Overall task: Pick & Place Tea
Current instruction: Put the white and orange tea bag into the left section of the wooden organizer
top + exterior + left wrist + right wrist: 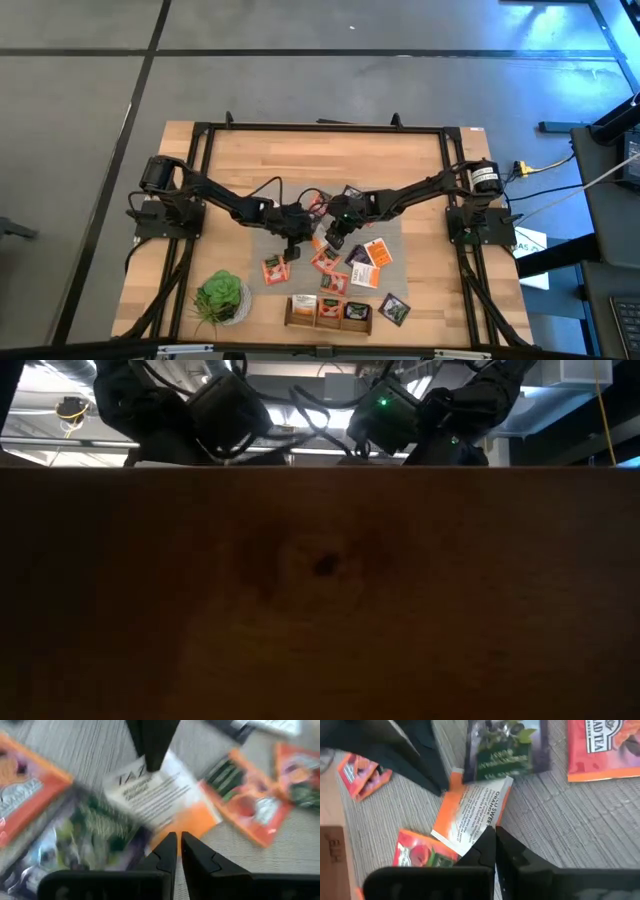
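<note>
My light wooden slatted table (230,160) carries a grey woven mat (385,228), a green potted plant (221,296) and what looks like a small wooden box (328,325).

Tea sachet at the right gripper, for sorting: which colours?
White and orange tea sachet; right wrist view.

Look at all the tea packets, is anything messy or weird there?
Yes. The tea sachets lie scattered at all angles on the grey mat, not lined up like those in the wooden holder. One white-and-orange sachet is partly tucked under a dark one. Both grippers, left and right, are shut just above it.
</note>
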